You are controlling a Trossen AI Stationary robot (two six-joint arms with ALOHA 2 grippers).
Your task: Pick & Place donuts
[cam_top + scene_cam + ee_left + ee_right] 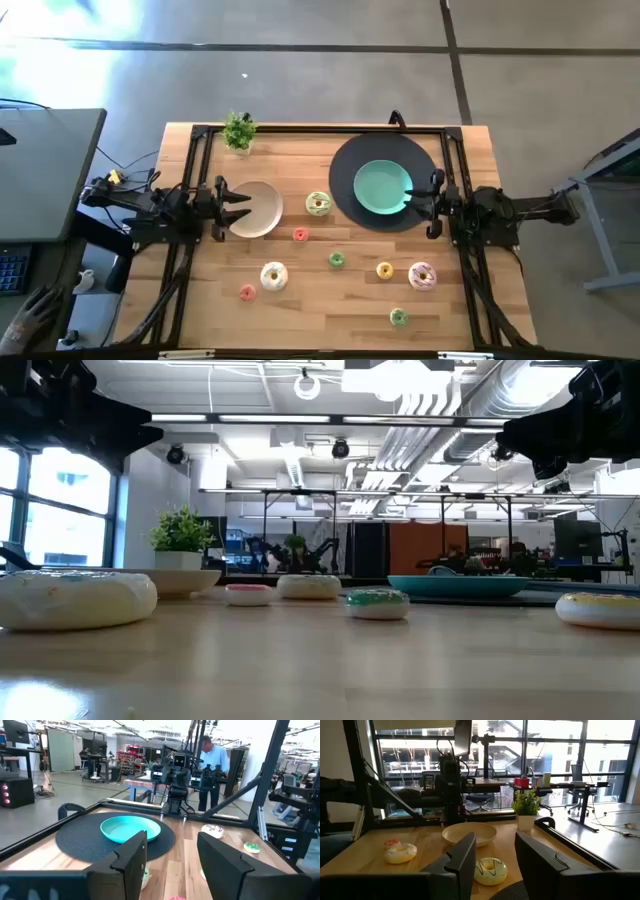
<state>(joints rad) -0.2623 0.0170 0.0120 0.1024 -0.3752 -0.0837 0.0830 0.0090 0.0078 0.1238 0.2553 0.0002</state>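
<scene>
Several toy donuts lie flat on the wooden table: a cream-green one (318, 204) between the plates, a white one (273, 276), a pink one (422, 276), and small red (301, 234), green (337, 260) and yellow (385, 270) rings. My left gripper (235, 205) hovers open at the left edge of the beige plate (258, 212). My right gripper (420, 195) hovers open at the right edge of the teal plate (378, 187). The right wrist view shows the cream-green donut (490, 870) just ahead of the open fingers (492, 865). The left gripper (172, 865) faces the teal plate (131, 828).
The teal plate sits on a round dark mat (350, 205). A small potted plant (239, 132) stands at the far edge. A black frame (320, 130) runs around the table. More small rings lie near the front: red-pink (248, 292) and green (398, 317). A person (212, 760) stands beyond the table.
</scene>
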